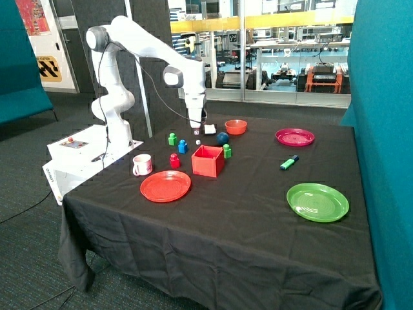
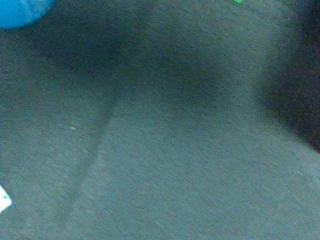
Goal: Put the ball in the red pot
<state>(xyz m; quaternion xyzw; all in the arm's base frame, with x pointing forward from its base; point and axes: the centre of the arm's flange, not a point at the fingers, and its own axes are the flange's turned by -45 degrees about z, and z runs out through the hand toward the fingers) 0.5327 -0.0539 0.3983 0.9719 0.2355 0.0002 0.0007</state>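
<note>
The dark blue ball [image 1: 222, 138] lies on the black cloth behind the red pot [image 1: 208, 161], next to a green block [image 1: 227, 151]. The red pot is an open square box and looks empty. My gripper [image 1: 195, 130] hangs low over the cloth at the back of the table. It is a short way from the ball, on the side towards the robot's base, and does not touch it. The wrist view shows mostly bare black cloth [image 2: 165, 140], with a blue patch [image 2: 17, 10] at one corner; I cannot tell what that patch is.
A blue block [image 1: 182, 146], a green block [image 1: 172, 139] and a red block [image 1: 174, 160] stand near the pot. Also here are a pink mug [image 1: 142, 165], a red plate [image 1: 165, 186], an orange bowl [image 1: 235, 126], a magenta plate [image 1: 295, 137], a green plate [image 1: 317, 202], a marker [image 1: 289, 163] and a white piece [image 1: 210, 128].
</note>
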